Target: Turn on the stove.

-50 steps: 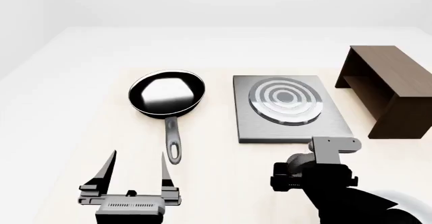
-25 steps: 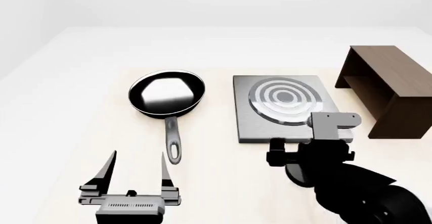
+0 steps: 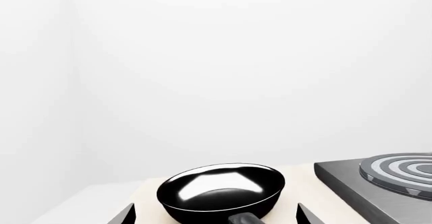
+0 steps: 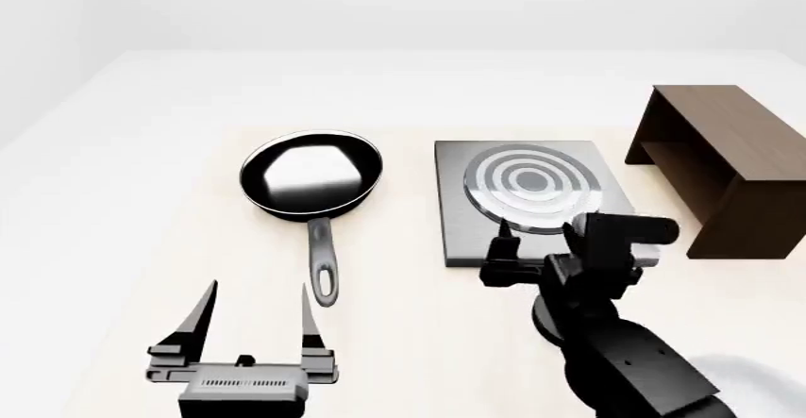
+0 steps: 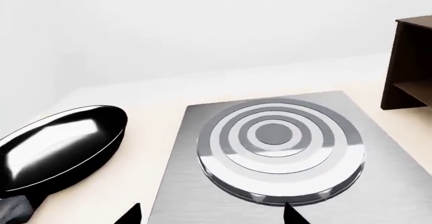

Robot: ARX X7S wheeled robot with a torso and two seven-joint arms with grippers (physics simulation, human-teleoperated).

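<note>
The stove (image 4: 542, 201) is a flat grey square hotplate with a ringed burner (image 4: 529, 184), right of centre on the table. It fills the right wrist view (image 5: 270, 148) and shows its corner in the left wrist view (image 3: 378, 178). Its small black knob shows in the head view, partly hidden by my right gripper. My right gripper (image 4: 539, 234) is open and empty above the stove's near edge, its fingertips (image 5: 131, 213) spread over the plate just short of the burner. My left gripper (image 4: 252, 319) is open and empty near the table's front, in front of the pan's handle.
A black frying pan (image 4: 311, 175) sits left of the stove with its handle (image 4: 324, 262) pointing toward me; it also shows in the left wrist view (image 3: 219, 191) and the right wrist view (image 5: 60, 150). A dark brown wooden shelf (image 4: 724, 168) stands right of the stove.
My right arm has moved forward from the table's front; its gripper now reaches over the stove's near edge. The left arm, pan and stove have not moved.
</note>
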